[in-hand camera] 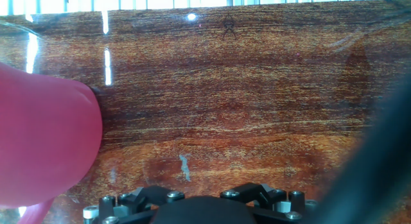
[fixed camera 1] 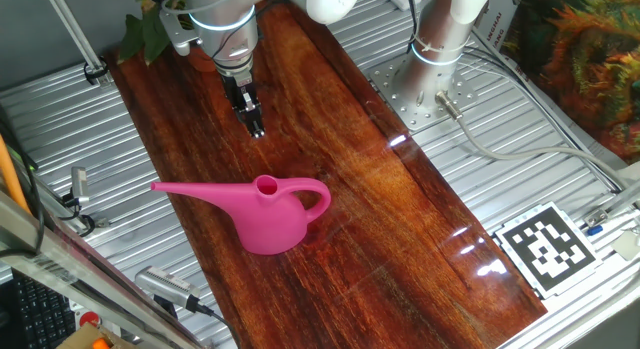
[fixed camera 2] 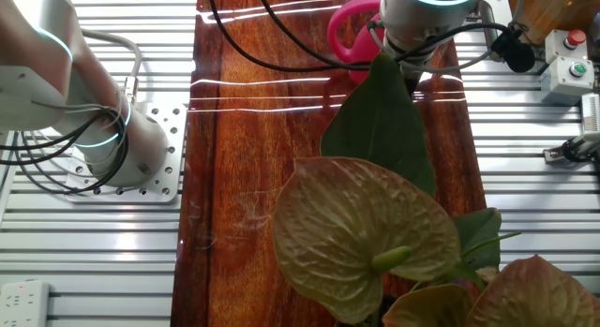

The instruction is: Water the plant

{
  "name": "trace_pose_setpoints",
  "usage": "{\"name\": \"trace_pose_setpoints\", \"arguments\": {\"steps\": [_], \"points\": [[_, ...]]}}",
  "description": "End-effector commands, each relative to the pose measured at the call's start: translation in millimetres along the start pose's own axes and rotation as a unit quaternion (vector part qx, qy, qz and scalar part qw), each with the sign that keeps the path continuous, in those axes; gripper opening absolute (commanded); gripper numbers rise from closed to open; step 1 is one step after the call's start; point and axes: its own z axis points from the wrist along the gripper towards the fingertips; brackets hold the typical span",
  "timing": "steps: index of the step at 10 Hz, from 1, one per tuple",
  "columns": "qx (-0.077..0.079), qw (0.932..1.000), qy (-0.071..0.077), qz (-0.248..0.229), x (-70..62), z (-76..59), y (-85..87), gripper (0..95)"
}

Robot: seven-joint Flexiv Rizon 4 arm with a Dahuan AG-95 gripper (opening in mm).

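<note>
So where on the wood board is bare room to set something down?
Bare board lies between the can and the marker tag, and between the can and the fingers. The plant end is crowded, with leaves over the board.

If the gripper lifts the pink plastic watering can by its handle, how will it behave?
The pink plastic watering can looks rigid and probably light, being thin moulded plastic. Its long spout sticks far out opposite the loop handle, so it may tilt spout-down when lifted. The glossy surface could be slippery. Whether it holds water cannot be seen.
</note>
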Motion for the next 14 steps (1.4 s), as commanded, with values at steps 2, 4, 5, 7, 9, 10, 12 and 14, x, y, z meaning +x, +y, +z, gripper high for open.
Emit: {"name": "trace_pose_setpoints", "arguments": {"steps": [2, 4, 5, 7, 9, 10, 12, 14], "points": [[0.005, 0.9993, -0.014, 0.035, 0.1, -0.2, 0.0, 0.0], [-0.001, 0.9991, -0.010, 0.041, 0.1, -0.2, 0.1, 0.0], [0.002, 0.9993, -0.010, 0.037, 0.3, -1.0, 0.3, 0.0], [0.001, 0.9995, -0.012, 0.031, 0.3, -1.4, 0.4, 0.0], [0.001, 0.9994, -0.007, 0.035, 0.2, -1.3, 0.4, 0.0], [0.002, 0.9992, -0.007, 0.039, 0.2, -1.3, 0.4, 0.0], [0.001, 0.9993, -0.007, 0.036, 0.2, -1.3, 0.4, 0.0], [-0.005, 0.9997, -0.007, 0.023, 0.0, -6.1, 1.9, 0.0]]}}
